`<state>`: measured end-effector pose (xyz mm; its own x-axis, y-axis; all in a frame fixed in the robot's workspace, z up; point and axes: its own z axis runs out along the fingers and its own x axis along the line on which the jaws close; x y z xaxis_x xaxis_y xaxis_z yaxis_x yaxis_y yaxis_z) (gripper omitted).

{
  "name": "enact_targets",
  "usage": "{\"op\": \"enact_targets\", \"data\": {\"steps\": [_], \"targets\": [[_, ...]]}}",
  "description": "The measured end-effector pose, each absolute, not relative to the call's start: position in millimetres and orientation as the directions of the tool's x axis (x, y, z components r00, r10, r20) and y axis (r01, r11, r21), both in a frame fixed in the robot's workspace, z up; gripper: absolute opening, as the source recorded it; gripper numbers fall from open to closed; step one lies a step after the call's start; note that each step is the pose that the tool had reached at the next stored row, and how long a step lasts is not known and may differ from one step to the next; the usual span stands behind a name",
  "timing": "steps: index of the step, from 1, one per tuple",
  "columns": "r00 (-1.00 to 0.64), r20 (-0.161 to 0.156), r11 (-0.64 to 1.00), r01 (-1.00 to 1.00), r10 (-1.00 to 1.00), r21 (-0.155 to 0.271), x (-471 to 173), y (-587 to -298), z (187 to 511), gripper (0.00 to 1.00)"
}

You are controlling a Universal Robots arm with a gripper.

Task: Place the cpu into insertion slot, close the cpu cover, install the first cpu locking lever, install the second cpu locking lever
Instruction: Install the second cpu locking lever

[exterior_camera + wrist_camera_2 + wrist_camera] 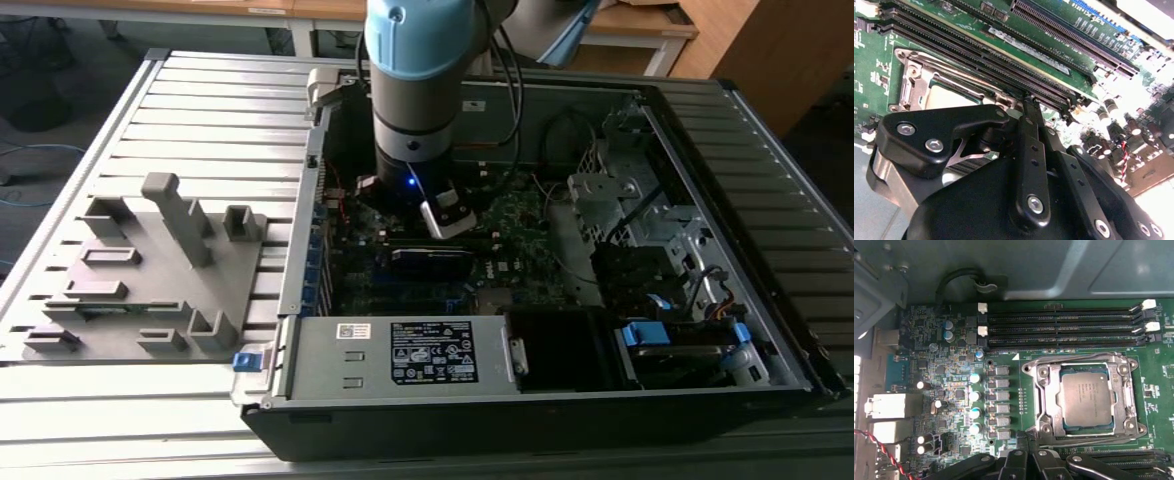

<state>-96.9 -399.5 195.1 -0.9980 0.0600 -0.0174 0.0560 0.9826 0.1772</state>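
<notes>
On the exterior view's left a grey plastic fixture (147, 270) sits on the slatted worktop (200, 110), close beside the open computer case (534, 300) where my arm (420, 90) reaches down.

My claw (451, 222) hangs low over the green board (954, 390). In both wrist views its black links show, cut off by the picture edge, and it is closed.

In the first wrist view the cpu (1087, 398) lies flat in the insertion slot (1046, 395), just beside the long black memory slots (1059, 330). The cpu cover (1126, 390) seems to lie down around the chip, though the levers are hard to make out. In the second wrist view my claw (1026, 125) hides most of the chip (946, 97).
</notes>
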Motion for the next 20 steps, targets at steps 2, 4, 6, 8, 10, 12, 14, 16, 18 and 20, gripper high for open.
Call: {"op": "enact_targets", "data": {"steps": [2,4,6,8,10,12,14,16,18,20], "targets": [[-0.998,-0.017,0.983,0.056,0.060,0.177,-97,-400,201,0.10],[-0.998,-0.017,0.983,0.056,0.060,0.177,-97,-400,207,0.10],[-0.998,-0.017,0.983,0.056,0.060,0.177,-97,-400,214,0.10],[-0.998,-0.017,0.983,0.056,0.060,0.177,-97,-400,219,0.10],[-0.998,-0.017,0.983,0.056,0.060,0.177,-97,-400,220,0.10],[-0.998,-0.017,0.983,0.056,0.060,0.177,-97,-400,220,0.10],[-0.998,-0.017,0.983,0.056,0.060,0.177,-97,-400,220,0.10],[-0.998,-0.017,0.983,0.056,0.060,0.176,-95,-400,220,0.10],[-0.998,-0.016,0.983,0.057,0.060,0.175,-90,-400,220,0.10],[-0.998,-0.015,0.983,0.057,0.060,0.173,-84,-400,220,0.10]]}}
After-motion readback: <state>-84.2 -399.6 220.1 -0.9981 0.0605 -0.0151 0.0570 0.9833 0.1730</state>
